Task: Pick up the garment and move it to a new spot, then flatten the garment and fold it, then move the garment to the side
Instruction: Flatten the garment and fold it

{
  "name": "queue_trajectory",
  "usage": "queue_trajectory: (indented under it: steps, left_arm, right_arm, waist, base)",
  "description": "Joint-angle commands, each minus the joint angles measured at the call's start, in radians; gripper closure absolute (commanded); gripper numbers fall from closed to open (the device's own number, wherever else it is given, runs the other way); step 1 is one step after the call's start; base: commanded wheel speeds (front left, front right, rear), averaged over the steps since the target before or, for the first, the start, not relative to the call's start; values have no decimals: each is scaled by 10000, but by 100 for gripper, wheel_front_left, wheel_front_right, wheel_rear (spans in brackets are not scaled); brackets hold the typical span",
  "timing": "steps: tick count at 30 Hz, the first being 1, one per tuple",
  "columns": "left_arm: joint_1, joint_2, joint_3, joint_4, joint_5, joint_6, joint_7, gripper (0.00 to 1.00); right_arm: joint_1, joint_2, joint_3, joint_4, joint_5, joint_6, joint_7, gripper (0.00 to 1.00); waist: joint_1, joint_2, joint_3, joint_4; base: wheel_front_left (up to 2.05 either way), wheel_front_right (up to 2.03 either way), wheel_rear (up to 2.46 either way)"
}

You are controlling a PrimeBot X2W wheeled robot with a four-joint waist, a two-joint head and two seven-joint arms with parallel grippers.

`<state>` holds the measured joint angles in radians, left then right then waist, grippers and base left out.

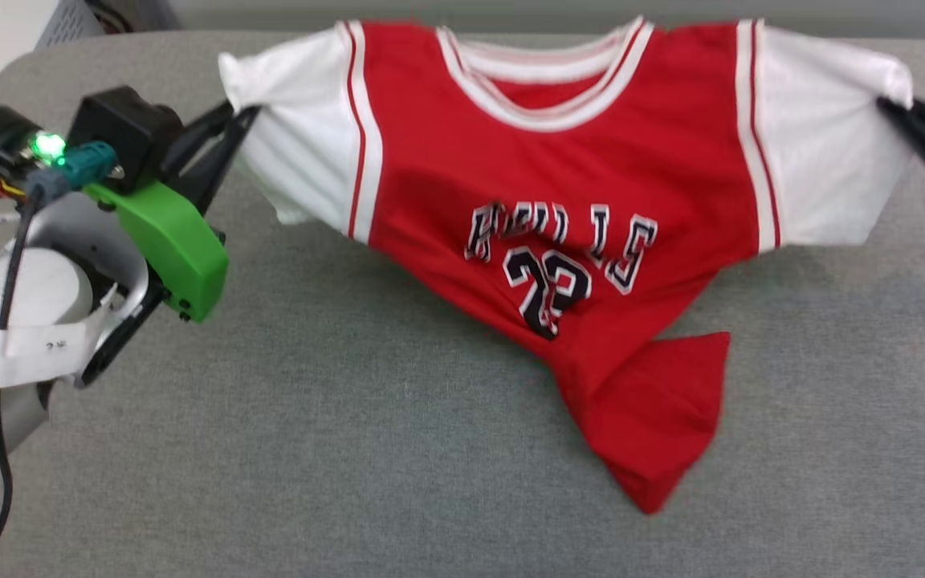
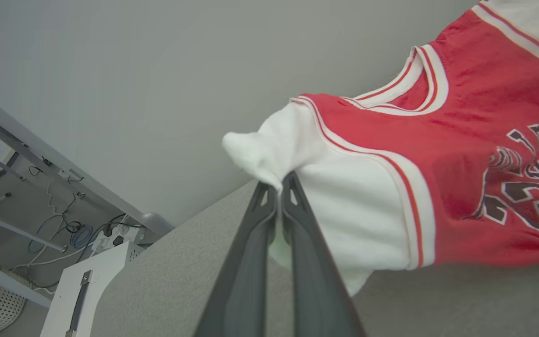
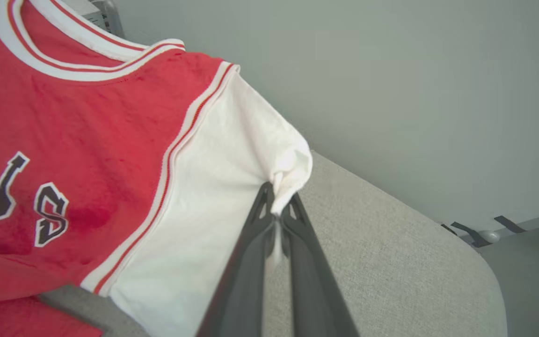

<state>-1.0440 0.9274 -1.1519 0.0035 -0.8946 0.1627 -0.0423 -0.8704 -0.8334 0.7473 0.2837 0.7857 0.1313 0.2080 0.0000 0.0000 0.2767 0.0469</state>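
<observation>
Writing on the garment (image 1: 559, 201): black white-outlined letters across the chest, creased, so only "LLS" at the end read for sure, and a clear "S" in the right wrist view. The number under it looked like 23, also folded. No brand tag was readable.

Left gripper (image 1: 238, 120) was clenched on the tip of one white sleeve, the cloth pinched between its dark fingers (image 2: 251, 243). Its pale forearm came in from the lower left, with a green bracket (image 1: 173, 249) at the wrist and a green light (image 1: 49, 146) lit. The fingers pointed up and inward toward the shirt.

Right gripper (image 1: 888, 108) was clamped on the other white sleeve tip, with fabric bunched at its fingers (image 3: 307, 271). It reached in from the right edge, and little of the arm was visible.

The red jersey T-shirt hung stretched between the two grippers, collar level with the fingertips. The red body sagged below them, and the crumpled hem end lay on the grey tabletop (image 1: 310, 449).
</observation>
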Motion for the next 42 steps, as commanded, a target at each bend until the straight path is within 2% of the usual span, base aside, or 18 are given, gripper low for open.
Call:
queue_trajectory:
  steps: [1, 7, 11, 17, 22, 31, 42]
  left_arm:
    - [-240, 44, 120, -58, 170, 101, -143, 100]
    - [-928, 60, 571, -194, 483, 285, -475, 100]
    - [-1567, -53, 760, -110, 749, 256, -420, 100]
    - [-2724, -590, 1012, 292, 1058, 69, -243, 100]
    - [-3866, -1103, 1229, 926, 1237, -244, -36, 100]
    - [-6783, -2263, 1813, 3140, 1724, -949, 9, 100]
    - [-9297, -3382, 2280, 5971, 2018, -1690, -833, 100]
  right_arm:
    - [-231, -92, -219, -128, -69, -6, -157, 100]
    - [-500, -260, -1419, -652, -351, -6, -430, 100]
    - [-693, -215, -2143, -972, -642, -6, -337, 100]
    - [-1112, 87, -2864, -1407, -1052, -6, 53, 100]
    - [-2069, 382, -3163, -1348, -1512, -6, 399, 100]
    - [-5559, 1136, -3154, 68, -2820, -6, 493, 100]
    - [-9197, 1924, -2634, 2547, -3840, -6, -862, 100]
  waist:
    - [0, 0, -507, -195]
    - [0, 0, -899, -346]
    - [0, 0, -953, -420]
    - [0, 0, -561, -513]
    - [0, 0, 262, -619]
    - [0, 0, 2153, -803]
    - [0, 0, 3257, -953]
  base:
    - [0, 0, 0]
    - [0, 0, 0]
    - [0, 0, 0]
    - [0, 0, 0]
    - [0, 0, 0]
    - [0, 0, 0]
    - [0, 0, 0]
